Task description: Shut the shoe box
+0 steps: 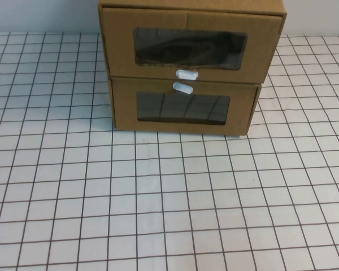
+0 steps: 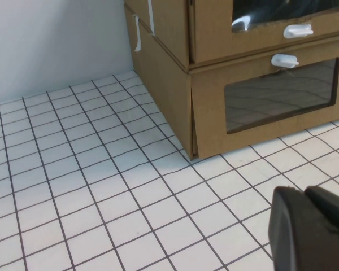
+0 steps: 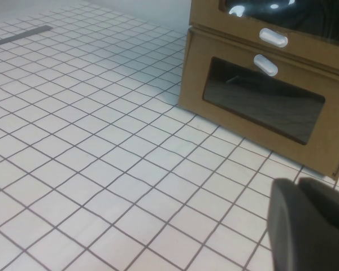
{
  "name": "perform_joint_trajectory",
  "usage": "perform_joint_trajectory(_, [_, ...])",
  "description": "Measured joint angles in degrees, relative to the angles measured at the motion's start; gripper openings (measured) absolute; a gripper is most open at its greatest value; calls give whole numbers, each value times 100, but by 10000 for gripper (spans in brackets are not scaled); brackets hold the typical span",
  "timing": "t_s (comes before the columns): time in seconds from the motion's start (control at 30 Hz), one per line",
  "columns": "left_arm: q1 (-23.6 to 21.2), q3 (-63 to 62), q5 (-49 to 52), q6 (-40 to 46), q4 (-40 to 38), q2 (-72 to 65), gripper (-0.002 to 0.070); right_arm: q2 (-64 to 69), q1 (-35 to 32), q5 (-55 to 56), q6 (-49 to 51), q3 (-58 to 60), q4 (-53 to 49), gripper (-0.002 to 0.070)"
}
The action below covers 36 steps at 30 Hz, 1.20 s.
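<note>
The shoe box (image 1: pixel 191 44) is the upper of two stacked brown cardboard drawer boxes at the back middle of the table. It has a clear window with a dark shoe behind it and a white pull tab (image 1: pixel 186 74) below the window. Its drawer front stands slightly forward of the box beneath. It also shows in the left wrist view (image 2: pixel 214 34) and the right wrist view (image 3: pixel 305 39). My left gripper (image 2: pixel 301 191) is shut and empty, raised at the near left, far from the box. My right gripper (image 3: pixel 298 182) is shut and empty at the near right.
The lower cardboard box (image 1: pixel 183 107) has its white tab (image 1: pixel 182 87) above its window and carries the shoe box. Both stand on a white table with a dark grid (image 1: pixel 169 197). A pale wall (image 2: pixel 56 39) rises behind the boxes.
</note>
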State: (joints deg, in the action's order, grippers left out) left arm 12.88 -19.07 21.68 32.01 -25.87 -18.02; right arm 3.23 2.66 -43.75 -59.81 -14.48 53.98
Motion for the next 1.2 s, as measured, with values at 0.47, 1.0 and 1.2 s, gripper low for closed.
perform_joint_trajectory(0.47, [0, 0, 0, 0, 0, 0, -5, 0, 0, 0, 0, 0, 0, -14])
perform_joint_trajectory(1.0, [0, 879, -573, -701, 1731, 588, -5, 0, 0, -4, 0, 0, 0, -14])
perform_joint_trajectory(1.2, [-171, 1637, -1012, -3052, 3255, 1156, -5, 0, 0, -13, 0, 0, 0, -14])
